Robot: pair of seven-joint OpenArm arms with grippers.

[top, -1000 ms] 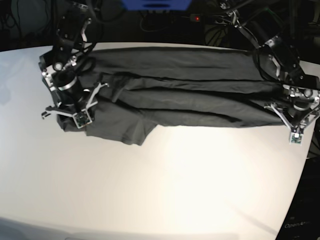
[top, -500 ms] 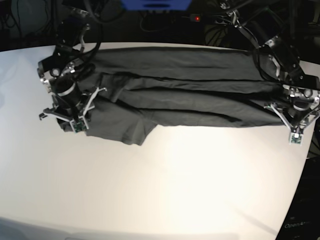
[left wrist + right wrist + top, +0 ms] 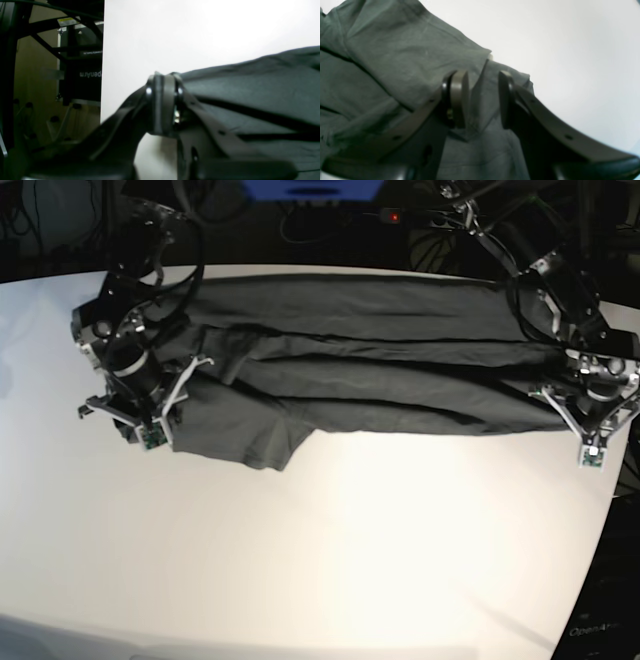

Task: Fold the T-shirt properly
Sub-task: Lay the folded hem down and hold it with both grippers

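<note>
Soft, wrinkly charcoal T-shirt stretched in long folds along the white surface's far edge. Left claw pressed closed at its end. Right claw narrowly parted above the fabric.

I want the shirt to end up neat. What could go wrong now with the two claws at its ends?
1. The right gripper stands open above one end of the T-shirt. It may close on too many layers, or miss.
2. The left gripper is shut at the shirt's other end, beside the table edge. Whether it really holds cloth is unclear; a thin pinch could slip.
3. The folded layers are already wrinkled, so uneven lifting might bunch them.
</note>
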